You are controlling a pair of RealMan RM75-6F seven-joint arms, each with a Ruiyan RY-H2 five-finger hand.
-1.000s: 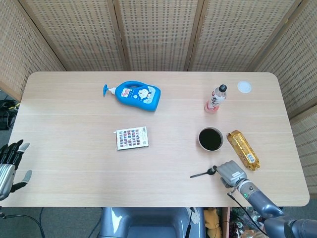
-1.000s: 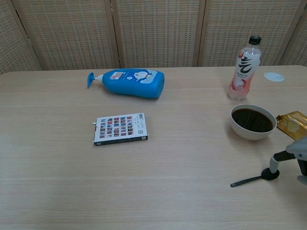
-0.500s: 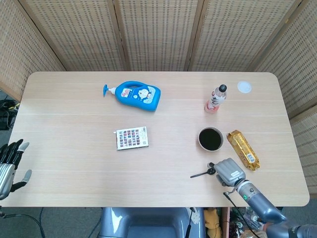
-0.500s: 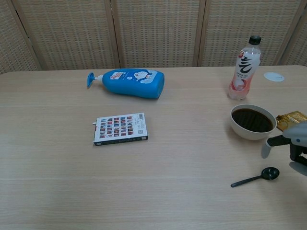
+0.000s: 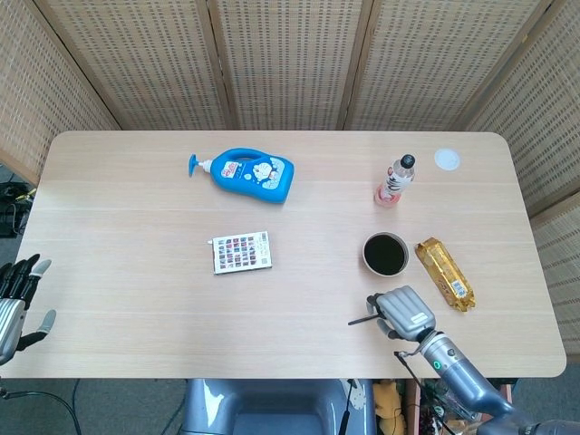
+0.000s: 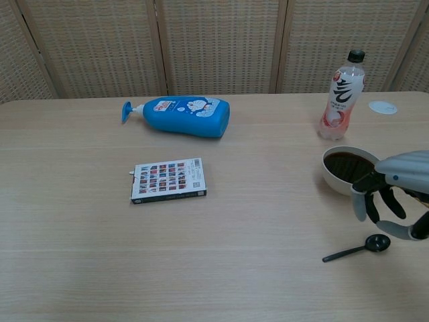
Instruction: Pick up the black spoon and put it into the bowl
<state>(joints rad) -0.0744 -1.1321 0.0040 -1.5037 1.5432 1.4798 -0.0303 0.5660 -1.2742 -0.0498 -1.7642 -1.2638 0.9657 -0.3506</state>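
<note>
The black spoon lies flat on the desk, at about 5 o'clock from the bowl and near it. The right hand hangs just above the spoon head with its fingers apart and pointing down, and it holds nothing. The left hand is at the 8 o'clock edge of the desk, fingers spread, empty.

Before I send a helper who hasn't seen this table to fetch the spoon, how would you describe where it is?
On the table's near side, right of the middle, below the dark-filled bowl, lies the black spoon, under the right hand. It is the only thin, all-black utensil.
</note>
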